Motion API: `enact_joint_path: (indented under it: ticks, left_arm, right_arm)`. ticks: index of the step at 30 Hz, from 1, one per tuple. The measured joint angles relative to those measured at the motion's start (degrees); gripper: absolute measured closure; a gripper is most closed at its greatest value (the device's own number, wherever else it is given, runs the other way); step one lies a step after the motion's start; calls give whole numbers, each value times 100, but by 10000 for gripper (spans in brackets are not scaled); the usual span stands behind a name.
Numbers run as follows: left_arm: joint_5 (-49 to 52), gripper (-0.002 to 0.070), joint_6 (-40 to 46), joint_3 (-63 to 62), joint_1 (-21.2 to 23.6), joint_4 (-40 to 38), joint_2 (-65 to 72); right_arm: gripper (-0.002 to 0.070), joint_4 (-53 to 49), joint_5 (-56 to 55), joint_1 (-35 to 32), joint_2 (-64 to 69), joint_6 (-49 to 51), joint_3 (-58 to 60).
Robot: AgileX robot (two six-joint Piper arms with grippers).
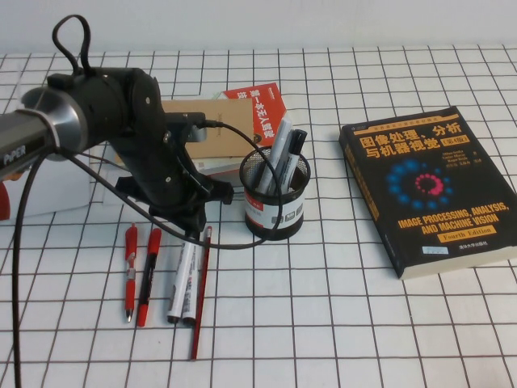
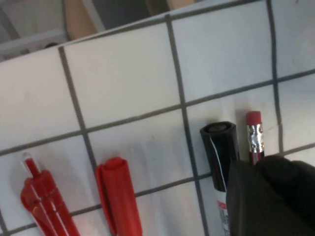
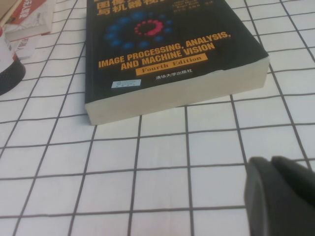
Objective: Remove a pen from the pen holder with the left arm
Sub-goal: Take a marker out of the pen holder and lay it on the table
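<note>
The black mesh pen holder (image 1: pixel 276 212) stands mid-table with several pens (image 1: pixel 279 153) upright in it. My left gripper (image 1: pixel 194 226) is down at the table to its left, over the far ends of a row of pens lying flat. In the left wrist view the left gripper (image 2: pixel 268 169) has its fingers (image 2: pixel 246 196) drawn together on a black-capped white marker (image 2: pixel 219 147). A red-eraser pencil (image 2: pixel 253 132) lies right beside it. My right gripper (image 3: pixel 273 164) is shut, low over bare table near the book.
In the row lie a red click pen (image 1: pixel 130 271), a red-capped pen (image 1: pixel 148 275), white markers (image 1: pixel 182 283) and the long pencil (image 1: pixel 199 299). A thick black book (image 1: pixel 428 190) lies right of the holder. A red book (image 1: pixel 262 105) and a brown box (image 1: pixel 202 133) sit behind it.
</note>
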Motion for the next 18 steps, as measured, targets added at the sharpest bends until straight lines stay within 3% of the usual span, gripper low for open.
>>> enact_joint_path:
  ticks: [12,18]
  left_arm:
    - [-59,557,-113,0,0,11,37]
    - [-59,405,-127,0,0,39,37]
  right_arm:
    - [692,0,0,0,0,0,0]
    - [692,0,0,0,0,0,0]
